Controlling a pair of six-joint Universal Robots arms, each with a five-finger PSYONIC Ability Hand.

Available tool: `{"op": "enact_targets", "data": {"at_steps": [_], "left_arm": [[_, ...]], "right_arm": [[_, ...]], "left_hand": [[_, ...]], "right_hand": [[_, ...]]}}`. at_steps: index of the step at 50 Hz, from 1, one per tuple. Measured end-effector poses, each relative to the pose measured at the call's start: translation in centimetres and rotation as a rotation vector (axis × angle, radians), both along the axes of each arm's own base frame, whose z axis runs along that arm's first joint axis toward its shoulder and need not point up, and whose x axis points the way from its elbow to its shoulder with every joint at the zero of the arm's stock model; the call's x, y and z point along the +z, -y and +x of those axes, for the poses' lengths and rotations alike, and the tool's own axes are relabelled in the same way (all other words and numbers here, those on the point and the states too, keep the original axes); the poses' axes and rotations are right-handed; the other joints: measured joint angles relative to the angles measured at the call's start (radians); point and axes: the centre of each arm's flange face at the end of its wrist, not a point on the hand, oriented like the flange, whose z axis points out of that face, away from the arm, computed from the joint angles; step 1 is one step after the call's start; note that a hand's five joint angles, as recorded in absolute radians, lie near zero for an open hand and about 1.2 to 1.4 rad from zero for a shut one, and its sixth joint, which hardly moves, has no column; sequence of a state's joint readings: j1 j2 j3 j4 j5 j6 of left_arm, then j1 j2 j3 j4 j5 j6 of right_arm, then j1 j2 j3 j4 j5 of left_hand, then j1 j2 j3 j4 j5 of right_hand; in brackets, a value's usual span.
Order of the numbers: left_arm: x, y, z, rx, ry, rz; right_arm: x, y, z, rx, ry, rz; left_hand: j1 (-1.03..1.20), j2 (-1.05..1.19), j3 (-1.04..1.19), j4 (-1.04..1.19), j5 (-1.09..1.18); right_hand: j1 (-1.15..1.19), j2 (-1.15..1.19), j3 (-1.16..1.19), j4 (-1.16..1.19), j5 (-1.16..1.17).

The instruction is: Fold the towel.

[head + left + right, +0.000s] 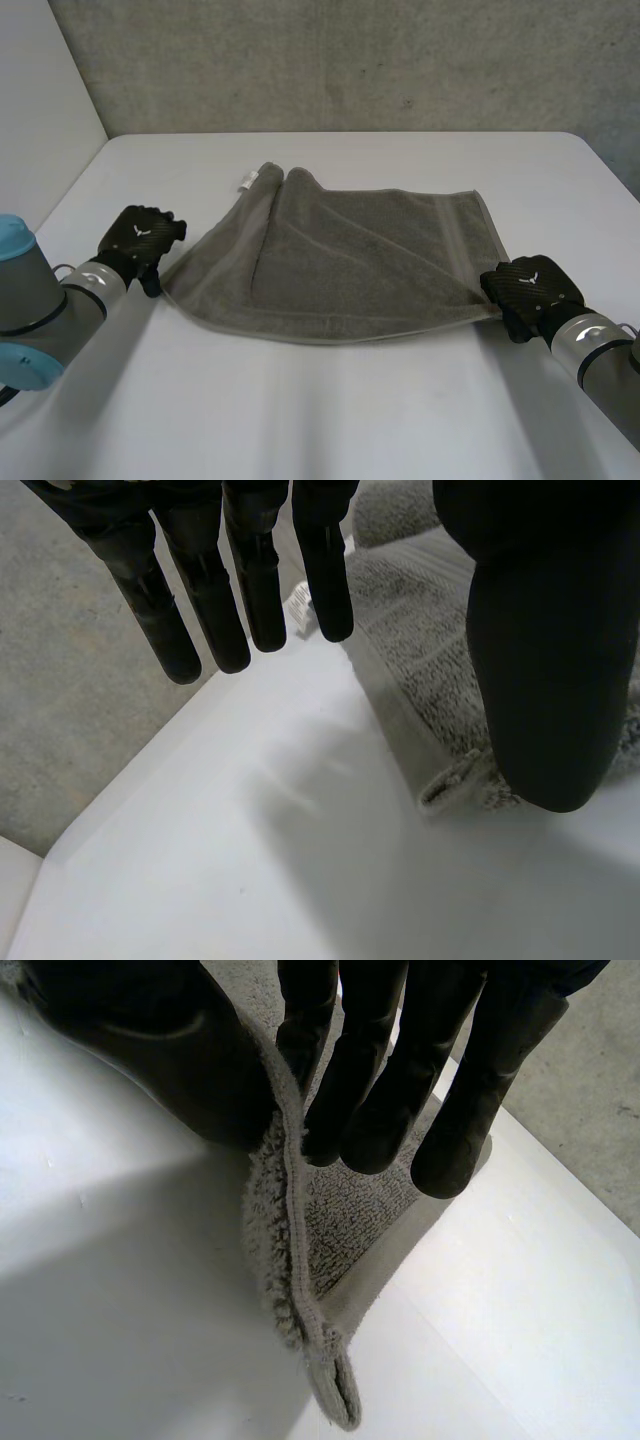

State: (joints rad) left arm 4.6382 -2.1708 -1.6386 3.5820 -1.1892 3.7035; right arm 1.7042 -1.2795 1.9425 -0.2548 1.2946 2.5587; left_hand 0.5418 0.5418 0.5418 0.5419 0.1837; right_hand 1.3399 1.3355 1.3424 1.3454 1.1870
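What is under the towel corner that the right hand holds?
The right hand pinches that corner of the towel between thumb and fingers, lifted on edge; below it bare white table shows. Under the flat rest of the towel, nothing can be seen.

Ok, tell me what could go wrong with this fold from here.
1. The left hand is open, fingers off the towel; a lift may leave its corner behind.
2. The right hand pinches just the hem, which could slip.
3. The towel lies skewed and rumpled, so edges may not line up.
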Motion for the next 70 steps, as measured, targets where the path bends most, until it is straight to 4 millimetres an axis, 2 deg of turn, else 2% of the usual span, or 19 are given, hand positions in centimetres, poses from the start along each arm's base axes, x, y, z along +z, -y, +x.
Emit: {"op": "enact_targets", "data": {"at_steps": [13,28,50,61,65,70], "left_arm": [[-0.6,-0.6,-0.1,0.002,-0.048,0.049],[-1.9,-3.0,-0.4,-0.056,-0.042,0.117],[-1.4,-2.3,-0.3,-0.06,-0.019,0.016],[-1.9,-3.0,-0.1,-0.09,0.102,-0.021],[-2.1,-3.2,-0.1,-0.097,0.125,-0.026],[-2.0,-3.3,-0.1,-0.098,0.131,-0.024]], "right_arm": [[0.0,0.0,0.0,0.0,0.0,0.0],[0.0,0.0,0.0,0.002,-0.001,-0.002],[-0.2,0.0,0.0,0.002,-0.003,0.005],[-0.2,0.0,0.0,0.003,-0.003,0.006],[-0.2,0.0,0.0,0.003,-0.003,0.006],[-0.2,0.0,0.0,0.003,-0.003,0.006]], "left_hand": [[-0.01,-0.01,-0.01,-0.01,0.0],[0.003,0.003,0.003,0.003,0.0],[0.097,0.099,0.097,0.097,0.0],[0.119,0.119,0.118,0.118,0.0],[0.226,0.226,0.226,0.226,0.0],[0.511,0.515,0.508,0.509,0.0]], "right_hand": [[0.0,0.0,0.0,0.0,0.0],[0.0,0.0,0.0,0.0,0.0],[0.0,0.0,0.0,0.0,0.0],[0.0,0.0,0.0,0.0,0.0],[0.0,0.0,0.0,0.0,0.0],[0.0,0.0,0.0,0.0,0.0]]}}
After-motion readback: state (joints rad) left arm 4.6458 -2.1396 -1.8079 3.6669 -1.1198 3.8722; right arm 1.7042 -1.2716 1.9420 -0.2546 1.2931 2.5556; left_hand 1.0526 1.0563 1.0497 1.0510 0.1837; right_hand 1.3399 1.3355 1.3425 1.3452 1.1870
